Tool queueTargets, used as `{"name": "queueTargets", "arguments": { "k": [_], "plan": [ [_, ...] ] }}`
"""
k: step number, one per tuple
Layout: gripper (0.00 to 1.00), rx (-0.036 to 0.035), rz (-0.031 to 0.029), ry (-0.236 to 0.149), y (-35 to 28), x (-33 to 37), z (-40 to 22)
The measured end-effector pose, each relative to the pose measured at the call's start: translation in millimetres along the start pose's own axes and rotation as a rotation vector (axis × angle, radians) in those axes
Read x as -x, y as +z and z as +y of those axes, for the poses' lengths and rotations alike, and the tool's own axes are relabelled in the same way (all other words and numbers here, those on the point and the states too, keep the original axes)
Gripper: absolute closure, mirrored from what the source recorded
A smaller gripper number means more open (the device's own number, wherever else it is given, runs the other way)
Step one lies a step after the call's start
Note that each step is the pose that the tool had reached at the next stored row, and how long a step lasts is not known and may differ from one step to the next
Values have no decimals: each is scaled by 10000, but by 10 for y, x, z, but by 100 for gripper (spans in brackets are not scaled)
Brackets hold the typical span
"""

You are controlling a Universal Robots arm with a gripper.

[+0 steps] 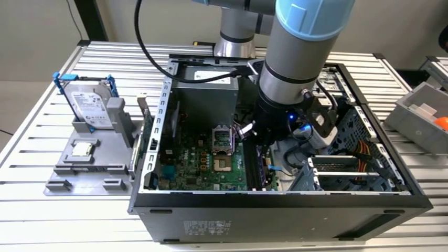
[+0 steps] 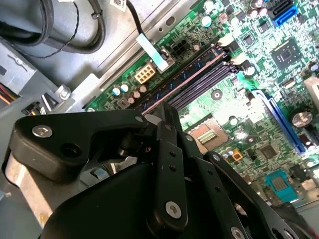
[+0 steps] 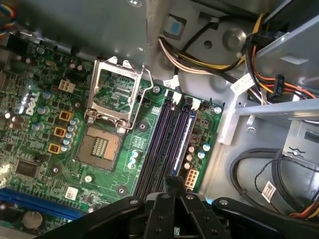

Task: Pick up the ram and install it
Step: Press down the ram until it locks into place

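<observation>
The ram (image 3: 183, 135) is a thin dark stick with blue-sheened chips. It stands on edge in the outermost memory slot of the green motherboard (image 3: 45, 124), next to empty black slots (image 3: 167, 139). In the second wrist view the ram (image 2: 182, 83) runs straight out from under my fingertips. My gripper (image 3: 172, 181) is down inside the open computer case (image 1: 280, 210), its black fingers (image 2: 167, 149) drawn together over the ram's top edge. In the exterior view the gripper (image 1: 260, 148) hangs low over the slots, and the ram (image 1: 261, 169) shows as a dark strip below it.
An open CPU socket frame (image 3: 112, 94) lies beside the slots. Cable bundles (image 3: 199, 57) and the drive cage (image 1: 343, 168) crowd the other side. Outside the case, a silver hard drive (image 1: 91, 107) and a small silver chip (image 1: 83, 149) rest on a grey holder (image 1: 70, 178). A grey bin (image 1: 420, 118) stands at the exterior view's right.
</observation>
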State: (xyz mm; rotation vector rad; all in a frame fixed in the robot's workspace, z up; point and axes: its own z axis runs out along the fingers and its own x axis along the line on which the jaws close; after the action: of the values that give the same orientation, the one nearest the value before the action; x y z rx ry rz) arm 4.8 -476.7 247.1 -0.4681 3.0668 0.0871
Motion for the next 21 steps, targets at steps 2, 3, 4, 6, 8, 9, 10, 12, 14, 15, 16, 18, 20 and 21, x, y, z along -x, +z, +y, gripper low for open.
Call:
{"name": "queueTargets", "arguments": {
  "k": [2, 3, 4, 6, 8, 9, 10, 12, 14, 15, 16, 18, 20, 21],
  "plan": [
    [100, 8, 8, -170, 0, 0, 0],
    [100, 11, 12, -247, 0, 1, 0],
    [100, 15, 16, -324, 0, 3, -1],
    [100, 22, 23, -468, 0, 4, -1],
    [100, 28, 29, -594, 1, 7, -2],
    [100, 31, 32, -653, 0, 8, -2],
    [100, 33, 35, -711, 0, 8, -2],
    [100, 37, 39, -798, 0, 8, -3],
    [100, 38, 40, -805, 0, 8, -3],
    [100, 38, 40, -816, 0, 8, -3],
    [100, 39, 41, -838, 0, 8, -3],
    [100, 44, 46, -940, 0, 9, -2],
    [100, 48, 51, -1035, 0, 8, -2],
    [100, 50, 52, -1070, 0, 8, -2]
  ]
}}
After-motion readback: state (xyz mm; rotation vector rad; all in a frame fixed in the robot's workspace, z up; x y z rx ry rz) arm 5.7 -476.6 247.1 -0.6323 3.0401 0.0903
